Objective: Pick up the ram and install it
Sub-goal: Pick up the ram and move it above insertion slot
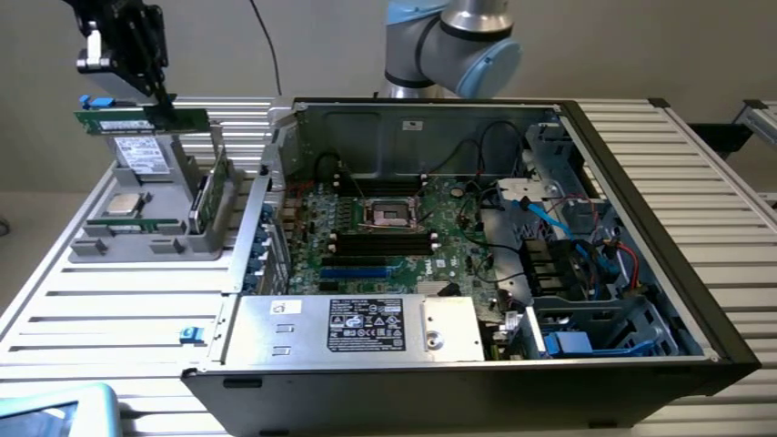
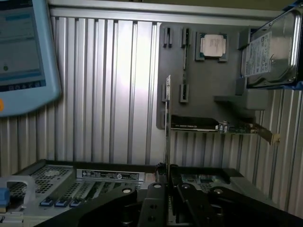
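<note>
One ram (image 1: 116, 121) stick pinched in the narrow tool (image 1: 162, 105), held above the gray parts tray (image 1: 91, 248).
I'm gripping it off-centre, so I reckon it could pivot or slip; a tilted stick would miss the black slots (image 1: 386, 242) or clip the case wall (image 1: 273, 155).

You are looking at a plain, pale wall (image 1: 316, 45) running behind the scene, with a thin black cable (image 1: 265, 41) hanging down it. A counter (image 1: 109, 309) of ribbed silver slats is catching soft light, glaring in places.
</note>
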Controlling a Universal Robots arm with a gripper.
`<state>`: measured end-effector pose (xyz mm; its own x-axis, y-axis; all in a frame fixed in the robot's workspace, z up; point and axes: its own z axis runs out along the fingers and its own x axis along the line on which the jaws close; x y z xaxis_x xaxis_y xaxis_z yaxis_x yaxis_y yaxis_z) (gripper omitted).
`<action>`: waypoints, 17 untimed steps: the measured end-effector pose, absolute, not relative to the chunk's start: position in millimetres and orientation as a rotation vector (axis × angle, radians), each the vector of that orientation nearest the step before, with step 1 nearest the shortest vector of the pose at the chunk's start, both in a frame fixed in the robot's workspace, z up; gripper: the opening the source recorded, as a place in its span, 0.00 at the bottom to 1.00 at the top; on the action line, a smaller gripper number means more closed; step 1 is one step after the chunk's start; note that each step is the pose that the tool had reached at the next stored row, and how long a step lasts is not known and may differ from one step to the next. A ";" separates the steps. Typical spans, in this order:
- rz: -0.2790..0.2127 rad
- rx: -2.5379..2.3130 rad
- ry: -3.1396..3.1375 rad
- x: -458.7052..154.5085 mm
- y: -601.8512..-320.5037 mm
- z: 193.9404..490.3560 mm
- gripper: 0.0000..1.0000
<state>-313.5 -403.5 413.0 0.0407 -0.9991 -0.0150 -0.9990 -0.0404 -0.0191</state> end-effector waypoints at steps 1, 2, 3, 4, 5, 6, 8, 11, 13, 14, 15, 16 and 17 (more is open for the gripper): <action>-0.004 -2.249 2.159 -309.0 -403.5 413.2 0.14; -0.004 -2.249 2.159 -304.5 -403.5 413.3 0.14; -0.003 -2.249 2.159 -299.7 -403.5 413.3 0.14; -0.003 -2.249 2.159 -295.2 -403.5 413.3 0.14; -0.003 -2.249 2.159 -290.7 -403.6 413.3 0.14; -0.003 -2.249 2.159 -286.2 -403.5 413.3 0.14; -0.003 -2.249 2.159 -277.2 -403.5 413.3 0.14; -0.003 -2.249 2.159 -263.3 -403.5 413.3 0.14; -0.003 -2.249 2.159 -254.4 -403.5 413.3 0.14; -0.003 -2.249 2.159 -249.8 -403.5 413.3 0.14; -0.003 -2.249 2.159 -245.3 -403.6 413.3 0.14; -0.003 -2.249 2.159 -240.9 -403.5 413.3 0.14; -0.003 -2.249 2.159 -236.0 -403.5 413.3 0.14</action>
